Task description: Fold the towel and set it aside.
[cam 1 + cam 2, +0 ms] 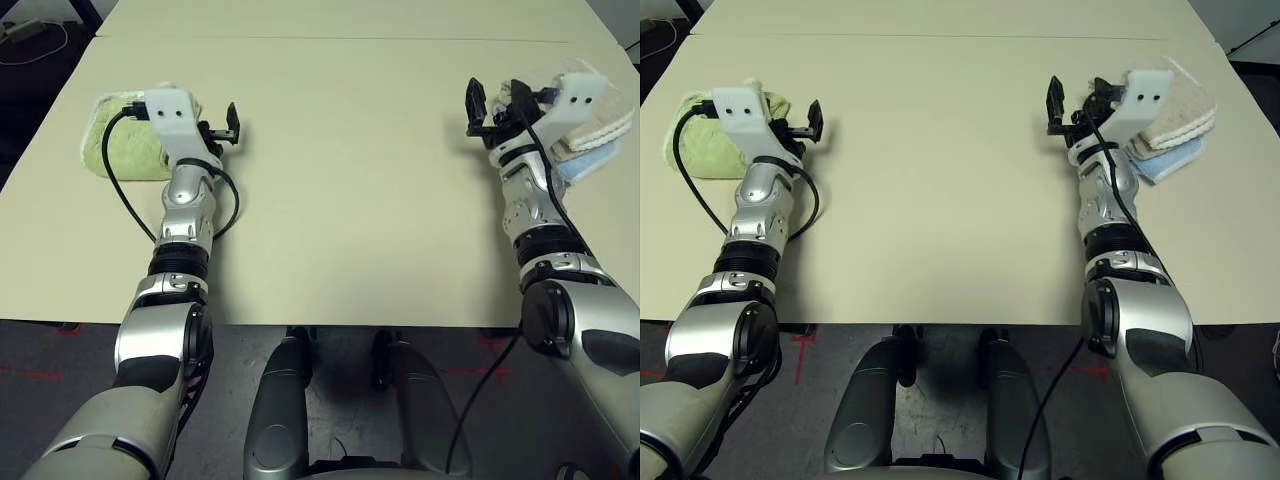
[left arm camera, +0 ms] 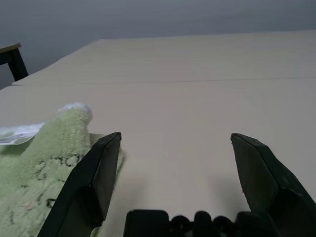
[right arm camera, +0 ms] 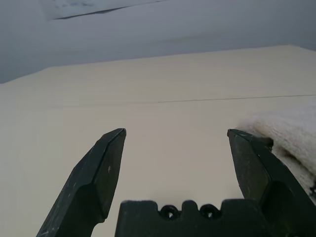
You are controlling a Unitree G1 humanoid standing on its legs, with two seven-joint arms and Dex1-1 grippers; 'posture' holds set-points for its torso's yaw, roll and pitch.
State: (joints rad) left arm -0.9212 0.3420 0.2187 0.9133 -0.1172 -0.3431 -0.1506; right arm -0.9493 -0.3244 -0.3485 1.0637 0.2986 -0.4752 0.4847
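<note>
The towel (image 1: 1181, 116), beige ribbed terry, lies folded at the table's right edge on top of a light blue towel (image 1: 1173, 161). My right gripper (image 1: 1076, 103) hovers just left of it, open, with nothing between its fingers. In the right wrist view the towel (image 3: 295, 134) shows right beside one fingertip (image 3: 246, 148) of my right gripper (image 3: 175, 143). My left gripper (image 1: 795, 122) is open and empty over the left side of the table, far from the towel. The towel does not show in the left wrist view (image 2: 175, 145).
A light green towel (image 1: 698, 146) lies bunched at the far left, next to my left gripper, and shows in the left wrist view (image 2: 42, 165). The tan table (image 1: 940, 200) stretches bare between the arms, with a seam across its far part.
</note>
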